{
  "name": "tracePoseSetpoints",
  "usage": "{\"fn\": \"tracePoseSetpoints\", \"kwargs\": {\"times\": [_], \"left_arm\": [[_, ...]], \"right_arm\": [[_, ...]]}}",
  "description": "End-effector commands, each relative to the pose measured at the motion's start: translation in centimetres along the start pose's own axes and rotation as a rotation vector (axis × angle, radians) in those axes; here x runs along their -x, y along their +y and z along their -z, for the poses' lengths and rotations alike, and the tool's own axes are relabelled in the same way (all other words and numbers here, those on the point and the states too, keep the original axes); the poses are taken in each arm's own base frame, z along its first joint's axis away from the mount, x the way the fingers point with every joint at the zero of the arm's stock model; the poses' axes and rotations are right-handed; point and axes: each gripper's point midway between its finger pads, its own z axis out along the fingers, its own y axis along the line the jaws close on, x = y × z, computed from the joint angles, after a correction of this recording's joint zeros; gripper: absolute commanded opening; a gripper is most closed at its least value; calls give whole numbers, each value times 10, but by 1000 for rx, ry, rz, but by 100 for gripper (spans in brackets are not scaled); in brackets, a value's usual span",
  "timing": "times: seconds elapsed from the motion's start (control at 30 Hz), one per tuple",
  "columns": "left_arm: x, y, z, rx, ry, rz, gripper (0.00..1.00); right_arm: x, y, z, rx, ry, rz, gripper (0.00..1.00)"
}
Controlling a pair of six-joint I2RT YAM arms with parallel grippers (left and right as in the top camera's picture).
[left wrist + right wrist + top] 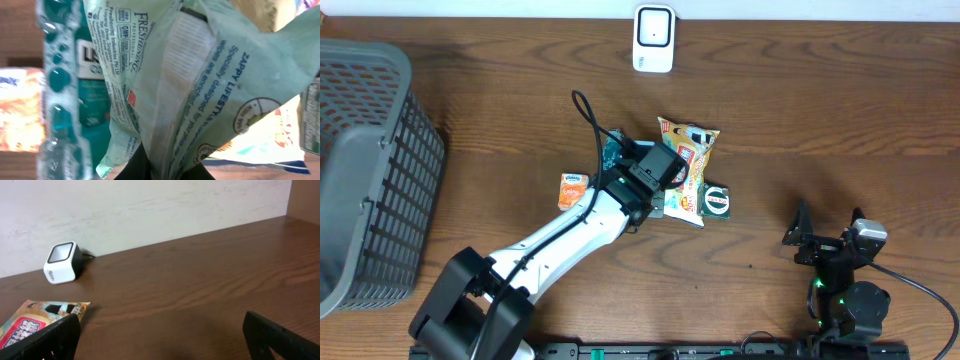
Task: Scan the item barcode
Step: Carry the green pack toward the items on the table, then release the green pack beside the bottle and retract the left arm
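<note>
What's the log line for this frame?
left gripper: shut on green packet | right gripper: open, empty | scanner: apart from packet | barcode scan: not yet done

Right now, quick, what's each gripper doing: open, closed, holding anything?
Left gripper: closed on the pale green packet.
Right gripper: open, holding nothing.

Overhead: straight down on table (520, 90). Left wrist: packet (200, 90) very close ahead of left gripper (670, 165). Right wrist: low, toward scanner (62, 262), also seen overhead.
</note>
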Motion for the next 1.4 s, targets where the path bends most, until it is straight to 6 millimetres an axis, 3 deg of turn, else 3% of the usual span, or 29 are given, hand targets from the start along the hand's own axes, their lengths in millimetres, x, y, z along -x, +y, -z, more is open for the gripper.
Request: {"fn": "tracePoseSetpoints", "kwargs": {"times": [0.0,0.37,0.87,0.9,1.07,1.1,1.17,1.2,1.23,1.3,1.33,1.37], "left_arm": [[13,19,-2,42,-26,-21,7],[23,68,-28,122,18,100,7],[18,31,-25,46,0,95,8],[19,31,-25,44,-3,102,15],[19,28,-25,35,-8,176,26],[19,28,-25,35,-8,175,34],[19,27,-24,35,-8,172,83],[20,27,-24,33,-11,172,95],[24,25,-22,28,-19,154,100],[34,21,-14,13,-41,121,98],[43,18,-5,2,-64,97,98],[64,16,17,-11,-120,57,98]], "right_arm": [[-1,0,0,2,1,-10,99],[-1,0,0,2,2,-10,99],[-1,0,0,2,1,-10,99],[-1,0,0,2,1,-10,99],[-1,0,0,2,1,-10,99],[-1,0,0,2,2,-10,99],[-1,0,0,2,2,-10,99],[-1,0,0,2,2,-10,99],[-1,0,0,2,2,-10,99],[-1,0,0,2,2,-10,99],[-1,0,0,2,2,-10,99],[-1,0,0,2,2,-10,99]]}}
